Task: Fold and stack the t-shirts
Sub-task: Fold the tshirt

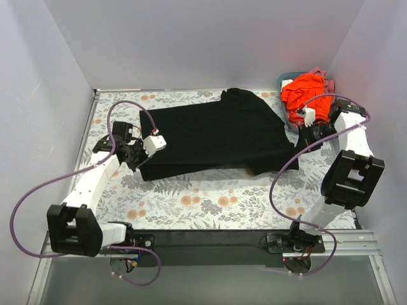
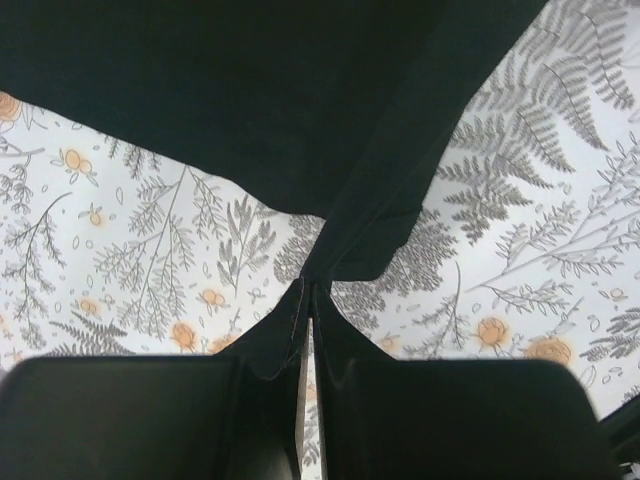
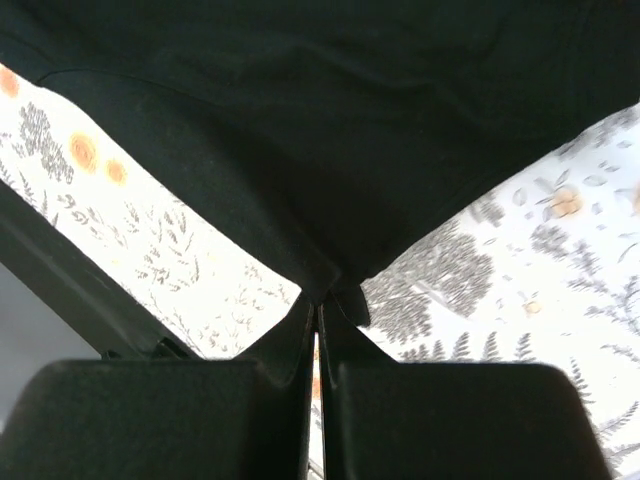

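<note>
A large black t-shirt (image 1: 216, 136) lies spread across the floral table, lifted at both ends. My left gripper (image 1: 133, 157) is shut on the shirt's left corner; in the left wrist view the jaws (image 2: 308, 290) pinch a tented peak of black cloth (image 2: 300, 110). My right gripper (image 1: 301, 140) is shut on the shirt's right edge, and its wrist view shows the cloth (image 3: 330, 130) drawn into the closed jaws (image 3: 320, 305). A bright orange-red shirt (image 1: 306, 95) is heaped in the basket at the back right, with a bit of pink cloth (image 1: 323, 75) behind it.
The teal basket (image 1: 284, 81) stands in the back right corner, close to the right arm. The floral tablecloth (image 1: 210, 203) shows bare between the shirt and the arm bases. White walls close in the left, back and right sides.
</note>
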`<state>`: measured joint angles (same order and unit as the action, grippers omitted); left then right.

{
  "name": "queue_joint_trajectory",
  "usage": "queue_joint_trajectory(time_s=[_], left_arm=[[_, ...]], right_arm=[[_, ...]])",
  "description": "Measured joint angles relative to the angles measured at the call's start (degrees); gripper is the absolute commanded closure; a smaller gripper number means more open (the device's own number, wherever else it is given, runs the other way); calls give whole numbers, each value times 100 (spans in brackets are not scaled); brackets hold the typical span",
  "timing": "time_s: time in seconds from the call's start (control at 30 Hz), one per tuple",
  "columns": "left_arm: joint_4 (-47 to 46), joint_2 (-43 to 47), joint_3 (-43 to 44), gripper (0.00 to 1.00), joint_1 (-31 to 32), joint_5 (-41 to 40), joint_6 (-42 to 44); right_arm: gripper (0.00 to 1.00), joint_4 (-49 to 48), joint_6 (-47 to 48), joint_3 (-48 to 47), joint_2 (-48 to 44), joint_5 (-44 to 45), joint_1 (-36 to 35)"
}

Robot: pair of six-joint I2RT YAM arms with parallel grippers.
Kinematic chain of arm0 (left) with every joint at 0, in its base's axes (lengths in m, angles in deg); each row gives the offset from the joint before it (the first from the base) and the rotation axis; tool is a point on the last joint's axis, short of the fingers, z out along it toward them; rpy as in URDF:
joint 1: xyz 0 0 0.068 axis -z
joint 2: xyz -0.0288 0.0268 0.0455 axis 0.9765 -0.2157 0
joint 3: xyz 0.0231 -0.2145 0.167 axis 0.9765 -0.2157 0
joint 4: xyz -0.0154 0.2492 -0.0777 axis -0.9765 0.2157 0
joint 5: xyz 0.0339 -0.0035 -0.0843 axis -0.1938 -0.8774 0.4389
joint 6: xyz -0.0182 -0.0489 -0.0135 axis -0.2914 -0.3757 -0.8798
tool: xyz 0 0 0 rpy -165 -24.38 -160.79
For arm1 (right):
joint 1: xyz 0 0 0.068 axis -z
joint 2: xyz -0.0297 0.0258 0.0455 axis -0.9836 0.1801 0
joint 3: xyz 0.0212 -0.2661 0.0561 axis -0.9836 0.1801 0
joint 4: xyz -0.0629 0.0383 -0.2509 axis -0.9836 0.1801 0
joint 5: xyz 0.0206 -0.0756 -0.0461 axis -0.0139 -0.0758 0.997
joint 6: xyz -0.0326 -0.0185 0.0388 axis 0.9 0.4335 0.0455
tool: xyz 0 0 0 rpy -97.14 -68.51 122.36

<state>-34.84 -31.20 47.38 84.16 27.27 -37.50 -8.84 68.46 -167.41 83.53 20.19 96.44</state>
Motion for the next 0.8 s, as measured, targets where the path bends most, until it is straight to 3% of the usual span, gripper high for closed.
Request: queue_joint_trajectory(time_s=[0.27, 0.8], left_arm=[[-487, -1285, 619, 100, -138, 39, -118], [-857, -2396, 1318, 100, -282, 37, -116]], right_arm=[[99, 87, -450, -1360, 1060, 188, -343], [99, 153, -848, -2667, 2426, 732, -756]])
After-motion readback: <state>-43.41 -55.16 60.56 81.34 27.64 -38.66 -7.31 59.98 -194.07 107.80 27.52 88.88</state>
